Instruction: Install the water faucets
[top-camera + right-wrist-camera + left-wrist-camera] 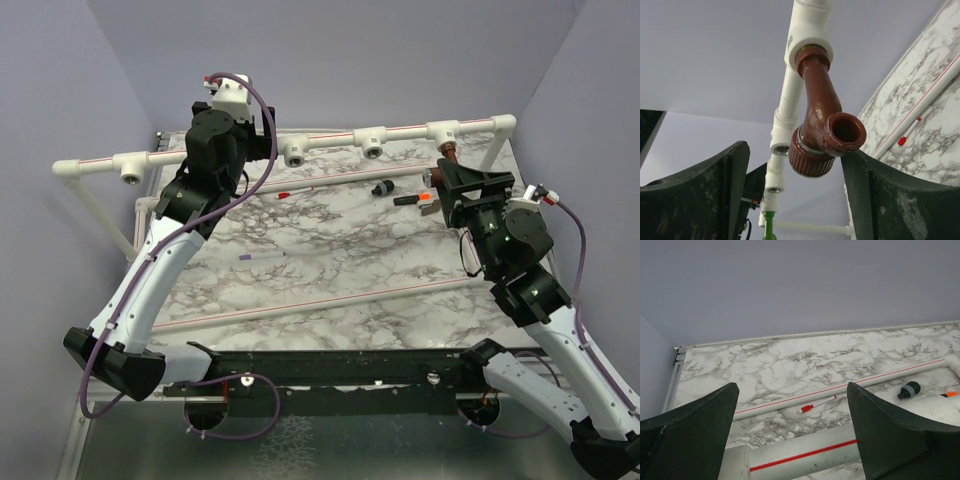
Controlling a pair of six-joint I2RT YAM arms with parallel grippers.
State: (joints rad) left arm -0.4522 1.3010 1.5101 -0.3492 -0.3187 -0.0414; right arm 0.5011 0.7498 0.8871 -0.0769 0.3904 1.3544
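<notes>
The right gripper [795, 148] stands with its dark fingers [715, 190] spread on either side of the brown faucet [815, 100]. We see a clear gap at the left finger, while the right finger lies just beside the spout, so the faucet is flanked rather than pinched. The faucet is glossy reddish-brown, with a curved neck, a round open spout and a ribbed collar backed by a silvery ring. Its stem is seated in a white fitting [807, 35] on the white pipe rail [330, 137] at the far right of the marble table [330, 250]. Farther along the same rail we see two round sockets, then the green faucet [769, 226] hanging downward, only partly in view. The right arm reaches forward with its wrist turned toward the rail. The left arm rises with a bent elbow to the rail's left-centre. The left gripper [792, 386] is spread wide and holds nothing, just above a red-striped pipe [805, 452]. On the table lie a red-capped stick [817, 403], a purple-tipped stick [262, 256], a small black piece [908, 390] and an orange-tipped piece [418, 198].
</notes>
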